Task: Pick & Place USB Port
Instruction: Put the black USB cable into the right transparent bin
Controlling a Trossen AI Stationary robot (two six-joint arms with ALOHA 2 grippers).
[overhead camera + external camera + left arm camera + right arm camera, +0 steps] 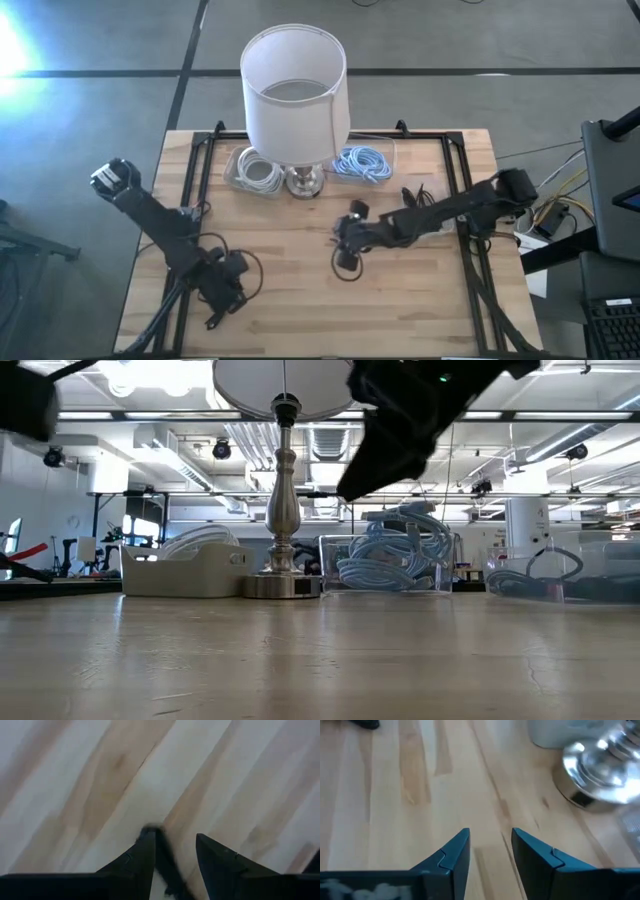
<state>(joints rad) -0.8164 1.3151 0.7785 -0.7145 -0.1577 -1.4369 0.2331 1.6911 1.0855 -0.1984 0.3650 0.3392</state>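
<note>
No USB part shows plainly in any view. My left gripper (pixel 215 318) hangs low over the table's near left area, pointing down, fingers a little apart (pixel 175 845). A narrow dark strip (pixel 167 870) runs along one finger; whether it is an object or a shadow I cannot tell. My right gripper (pixel 345 252) hovers over the table's middle, open (pixel 490 840), with only bare wood between its fingers. A blurred dark shape (pixel 362 724) lies far ahead of it.
A lamp with a white shade (pixel 295 90) stands on a metal base (pixel 600 770) at the far middle. An opaque beige-grey bin of white cable (pixel 258 172) sits left of it and a clear bin of blue cable (pixel 360 163) right of it. Bare wood (pixel 300 300) lies between the arms.
</note>
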